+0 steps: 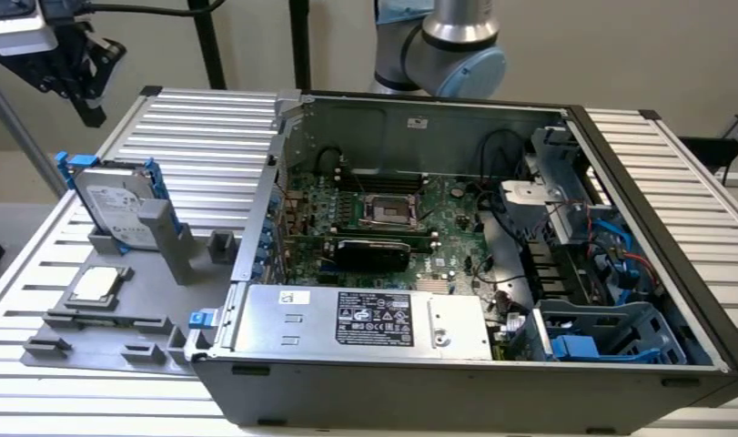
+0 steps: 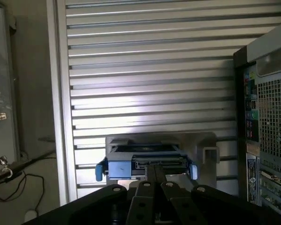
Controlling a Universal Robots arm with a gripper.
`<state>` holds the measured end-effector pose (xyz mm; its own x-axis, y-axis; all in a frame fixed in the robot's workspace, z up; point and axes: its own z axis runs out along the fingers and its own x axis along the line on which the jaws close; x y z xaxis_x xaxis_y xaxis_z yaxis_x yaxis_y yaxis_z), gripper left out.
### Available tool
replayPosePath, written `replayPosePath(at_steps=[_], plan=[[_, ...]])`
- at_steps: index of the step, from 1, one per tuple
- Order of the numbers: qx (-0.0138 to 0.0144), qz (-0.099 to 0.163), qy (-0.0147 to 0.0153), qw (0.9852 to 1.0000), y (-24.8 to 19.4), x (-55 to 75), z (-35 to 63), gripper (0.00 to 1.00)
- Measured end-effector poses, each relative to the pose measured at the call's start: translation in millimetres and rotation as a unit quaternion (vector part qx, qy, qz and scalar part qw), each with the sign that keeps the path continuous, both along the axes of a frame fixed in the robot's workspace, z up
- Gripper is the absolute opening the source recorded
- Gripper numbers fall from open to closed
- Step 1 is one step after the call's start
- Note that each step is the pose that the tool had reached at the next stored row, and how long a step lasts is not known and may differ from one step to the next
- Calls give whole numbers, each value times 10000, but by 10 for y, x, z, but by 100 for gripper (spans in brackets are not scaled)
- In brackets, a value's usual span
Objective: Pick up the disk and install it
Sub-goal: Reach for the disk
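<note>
The disk (image 1: 111,205) stands on edge in a slot of the grey fixture plate (image 1: 162,300) at the exterior view's left. It is a silver drive with a white label and blue rails. My gripper (image 1: 92,114) hangs well above it and a little further back, with its fingers together and nothing between them. In the wrist view the disk (image 2: 145,161) shows edge-on with its blue rails, straight beyond my shut gripper (image 2: 155,171), with a gap between them.
The open computer case (image 1: 466,364) takes up the middle and right, with the motherboard (image 1: 393,214), a silver power supply box (image 1: 369,319) and a blue drive bay (image 1: 600,332). A small square chip (image 1: 96,285) lies on the fixture plate. The ribbed aluminium table (image 1: 211,127) surrounds everything.
</note>
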<state>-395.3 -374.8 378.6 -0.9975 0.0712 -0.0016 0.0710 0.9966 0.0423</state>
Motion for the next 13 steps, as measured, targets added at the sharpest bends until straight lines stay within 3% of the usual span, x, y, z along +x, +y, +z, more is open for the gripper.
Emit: replayPosePath(at_steps=[7,13], plan=[[-3,0,55,10000,21,-307,-46,11],[-4,1,78,10000,20,-345,-50,11]])
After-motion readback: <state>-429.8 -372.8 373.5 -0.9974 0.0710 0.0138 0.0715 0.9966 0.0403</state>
